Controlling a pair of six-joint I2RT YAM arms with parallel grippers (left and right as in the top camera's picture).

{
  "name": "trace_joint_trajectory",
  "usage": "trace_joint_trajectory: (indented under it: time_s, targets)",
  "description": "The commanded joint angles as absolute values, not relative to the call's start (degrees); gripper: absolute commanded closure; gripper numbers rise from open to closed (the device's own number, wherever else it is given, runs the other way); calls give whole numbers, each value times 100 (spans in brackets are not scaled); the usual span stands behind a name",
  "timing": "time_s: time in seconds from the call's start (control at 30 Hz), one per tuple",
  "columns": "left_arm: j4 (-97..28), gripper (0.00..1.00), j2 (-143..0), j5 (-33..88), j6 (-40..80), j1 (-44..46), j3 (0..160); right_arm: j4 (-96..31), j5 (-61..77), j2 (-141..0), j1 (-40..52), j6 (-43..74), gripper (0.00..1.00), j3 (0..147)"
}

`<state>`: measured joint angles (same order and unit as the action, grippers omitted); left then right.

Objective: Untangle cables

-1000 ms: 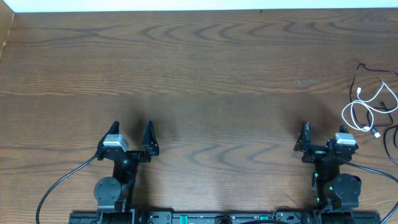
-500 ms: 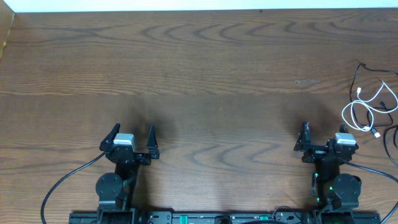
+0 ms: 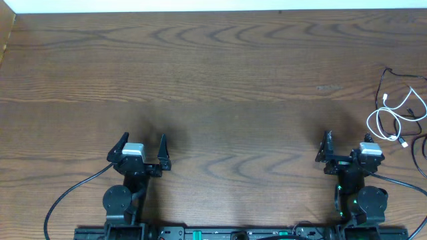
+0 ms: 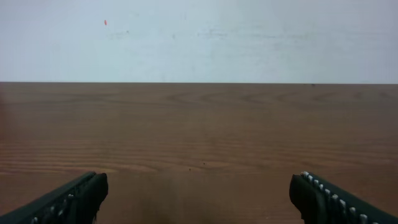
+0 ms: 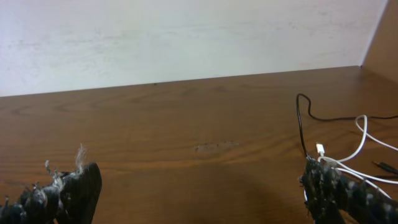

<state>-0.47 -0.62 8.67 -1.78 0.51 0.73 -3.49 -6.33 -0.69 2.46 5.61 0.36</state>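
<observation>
The cables lie tangled near the table's right edge. In the overhead view the white cord (image 3: 371, 124) forms a small coil and the thin black cord (image 3: 381, 85) loops above and across it. The right wrist view has the black cord (image 5: 299, 121) and white cord (image 5: 362, 127) just beyond my right finger. My right gripper (image 3: 345, 140) (image 5: 199, 183) is open and holds nothing, a little left of and nearer than the cords. Far to the left, my left gripper (image 3: 143, 137) (image 4: 199, 185) is open over bare wood, with no cord in its view.
The wooden table (image 3: 220, 73) runs back to a white wall (image 4: 199, 37). A wooden side panel (image 5: 382, 43) rises at the right edge beside the cords. Thick black arm cables (image 3: 67, 197) trail along the front edge near both bases.
My left gripper swung slightly to the right and straightened early in the second, then held still. The right gripper and the cords have not moved.
</observation>
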Motion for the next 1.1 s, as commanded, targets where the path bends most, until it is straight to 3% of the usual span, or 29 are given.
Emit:
trace_joint_trajectory:
  time_s: [0.0,1.07]
  targets:
    - [-320,2,-23,967,-279,27,27,-364,-714,-32,217,508,1,32]
    - [-320,2,-10,1094,-556,329,27,-366,-714,-32,217,508,1,32]
